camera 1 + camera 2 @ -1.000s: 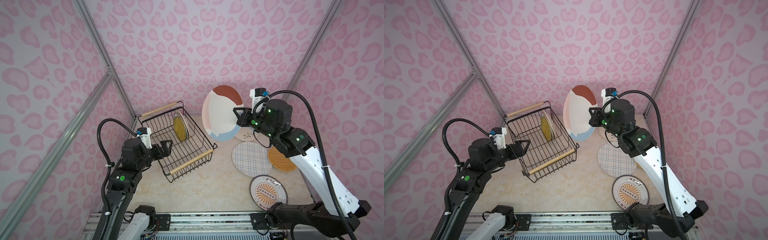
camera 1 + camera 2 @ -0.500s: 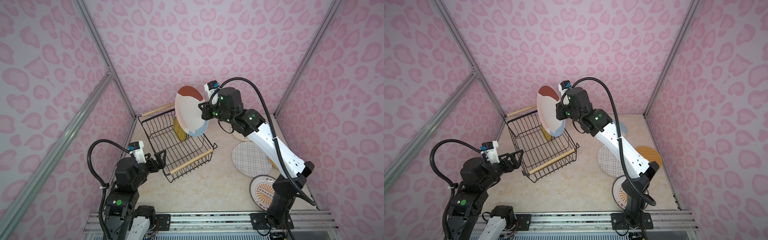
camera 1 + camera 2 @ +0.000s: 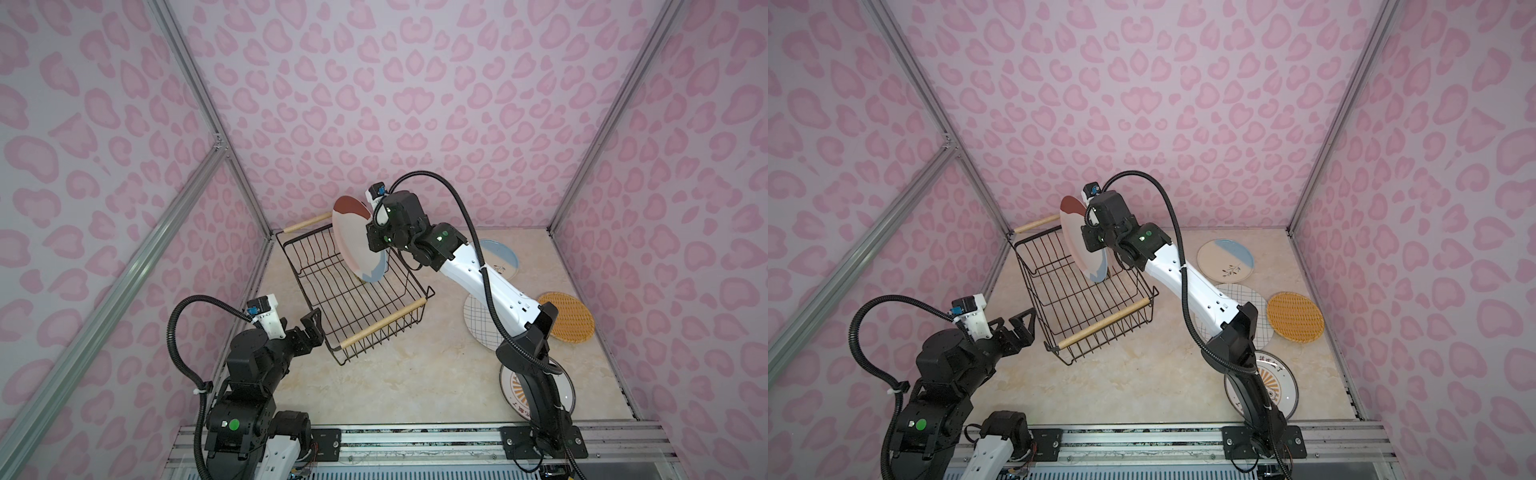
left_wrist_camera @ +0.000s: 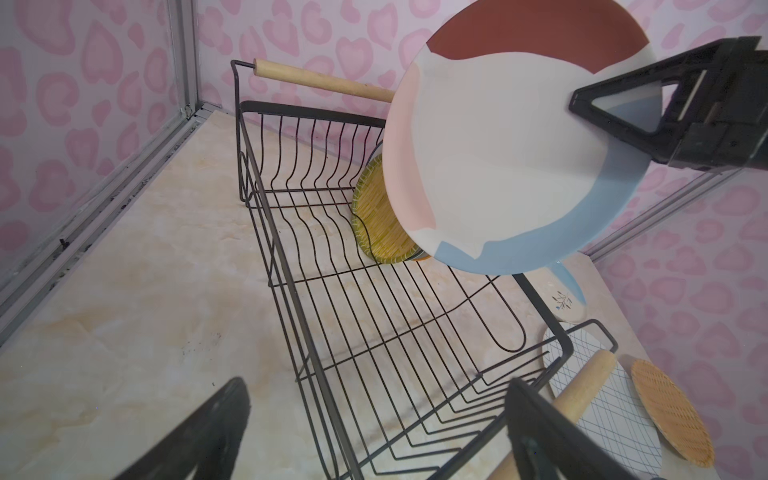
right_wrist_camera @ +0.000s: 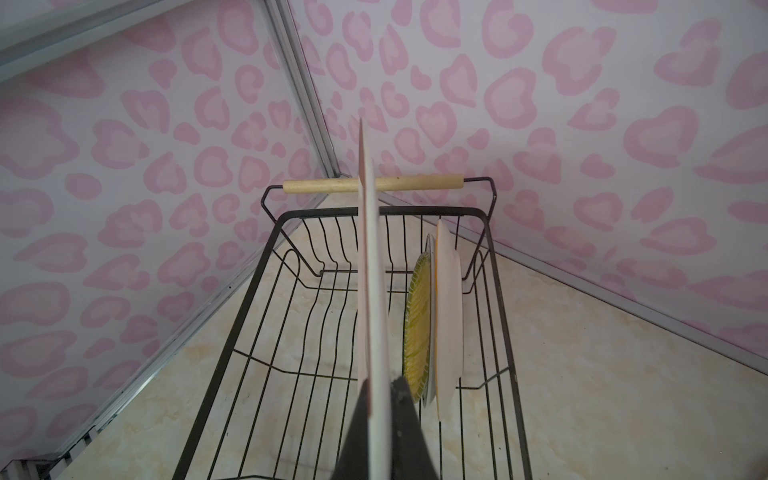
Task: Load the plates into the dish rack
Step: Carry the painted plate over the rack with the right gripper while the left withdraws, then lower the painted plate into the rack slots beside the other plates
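We are finding writing on one thing only: dark brush-style characters are running around the white rim of the round plate with the orange sunburst centre (image 3: 1283, 390), which is lying flat on the pale marble-look tabletop (image 3: 1142, 386). We are not managing to read them, because they are showing very small and the black lower link of the right arm (image 3: 1256, 399) is covering part of that rim.
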